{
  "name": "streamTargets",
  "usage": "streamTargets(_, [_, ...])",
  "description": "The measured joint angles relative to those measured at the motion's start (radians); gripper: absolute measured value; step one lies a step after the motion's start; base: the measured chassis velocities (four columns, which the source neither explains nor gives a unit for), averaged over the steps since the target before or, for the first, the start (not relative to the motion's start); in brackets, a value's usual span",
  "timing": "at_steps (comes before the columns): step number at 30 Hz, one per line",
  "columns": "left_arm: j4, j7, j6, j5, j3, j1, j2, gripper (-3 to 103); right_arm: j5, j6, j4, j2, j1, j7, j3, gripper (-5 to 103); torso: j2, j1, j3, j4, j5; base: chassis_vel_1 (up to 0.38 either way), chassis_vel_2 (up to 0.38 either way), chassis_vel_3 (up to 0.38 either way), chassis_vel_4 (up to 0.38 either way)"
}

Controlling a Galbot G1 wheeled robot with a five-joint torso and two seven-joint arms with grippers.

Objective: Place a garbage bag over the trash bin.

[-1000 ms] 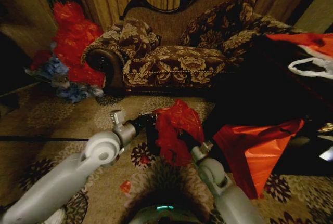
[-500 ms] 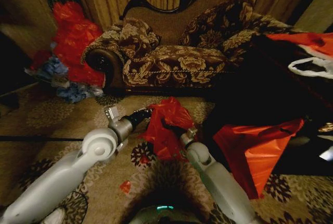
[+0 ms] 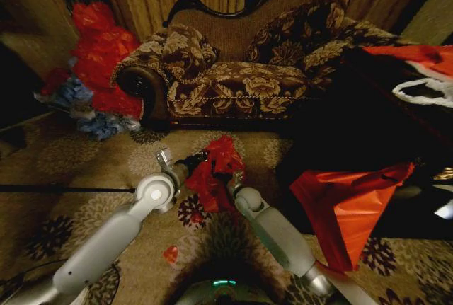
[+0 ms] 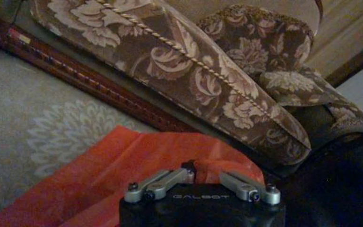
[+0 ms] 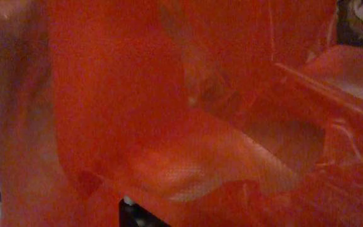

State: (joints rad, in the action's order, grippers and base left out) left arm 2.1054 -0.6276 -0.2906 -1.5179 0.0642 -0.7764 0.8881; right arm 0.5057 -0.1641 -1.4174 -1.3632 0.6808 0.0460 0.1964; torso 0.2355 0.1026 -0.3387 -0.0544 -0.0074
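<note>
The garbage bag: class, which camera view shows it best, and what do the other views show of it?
The head view: the whole garbage bag hangs bunched between the left gripper and right gripper, above the carpet. The left wrist view shows its spread red film by the sofa; the right wrist view shows close red folds.

garbage bag (image 5: 168, 94) — red film, folded and creased; close to the lens | translucent layers overlap
</note>
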Motion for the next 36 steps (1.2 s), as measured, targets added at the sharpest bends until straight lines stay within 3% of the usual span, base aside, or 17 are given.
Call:
streamTargets(7, [0.027, 0.017, 0.006, -0.014, -0.002, 0.014, -0.012, 0, 0.007, 0.004, -0.081, 0.048, 0.025, 0.014, -0.035, 0, 0.000, 0.000, 0.000, 0.0000, 0.0001, 0.000, 0.000, 0.000, 0.000])
streamTargets(15, [0.115, -0.004, 0.024, -0.120, -0.032, 0.028, -0.019, 0, 0.011, -0.001, -0.211, 0.148, 0.096, 0.025, -0.090, 0, 0.000, 0.000, 0.000, 0.0001, 0.0004, 0.000, 0.000, 0.000, 0.000])
streamTargets(16, [0.119, -0.005, 0.039, -0.135, -0.042, 0.015, -0.002, 0, 0.014, -0.005, -0.245, 0.192, 0.127, 0.021, -0.106, 0, 0.000, 0.000, 0.000, 0.0000, 0.0002, 0.000, 0.000, 0.000, 0.000])
streamTargets(20, [0.098, 0.007, 0.061, -0.161, -0.047, 0.004, 0.032, 0, 0.014, -0.006, -0.268, 0.230, 0.156, 0.014, -0.133, 0, 0.000, 0.000, 0.000, 0.0000, 0.0005, 0.000, 0.000, 0.000, 0.000])
streamTargets(23, [0.032, 0.011, 0.099, -0.206, -0.050, 0.006, 0.104, 0, 0.013, -0.006, -0.280, 0.263, 0.168, 0.005, -0.184, 0, 0.000, 0.000, 0.000, -0.0001, 0.0000, 0.000, 0.000, 0.000, 0.000])
streamTargets(30, [0.000, -0.003, 0.125, -0.231, -0.015, -0.028, 0.136, 0, 0.011, -0.013, -0.256, 0.274, 0.109, 0.001, -0.219, 0, 0.000, 0.000, 0.000, -0.0001, 0.0001, 0.000, 0.000, 0.000, 0.000])
streamTargets(36, [0.001, -0.047, 0.141, -0.231, 0.022, -0.100, 0.148, 0, 0.007, -0.022, -0.204, 0.222, 0.026, -0.006, -0.110, 0, 0.000, 0.000, 0.000, 0.0003, -0.0002, 0.000, 0.000, 0.000, 0.000])
